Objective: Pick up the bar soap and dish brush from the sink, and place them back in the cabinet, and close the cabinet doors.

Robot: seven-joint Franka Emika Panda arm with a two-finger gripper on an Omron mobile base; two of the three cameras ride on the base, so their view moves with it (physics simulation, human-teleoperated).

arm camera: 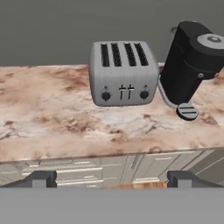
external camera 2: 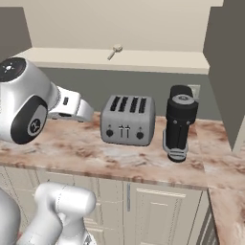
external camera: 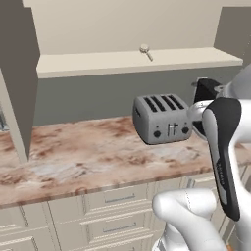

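Much bare counter [arm camera: 52, 113] beside toaster [arm camera: 123, 72]

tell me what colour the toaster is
Silver-grey, with dark slots and knobs; the toaster shows best in the hand view.

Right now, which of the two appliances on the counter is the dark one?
The coffee maker, black and tall, right of the toaster, which is silver-grey with four slots.

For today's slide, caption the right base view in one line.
Toaster and coffee machine on marble counter; dish brush on cabinet shelf.
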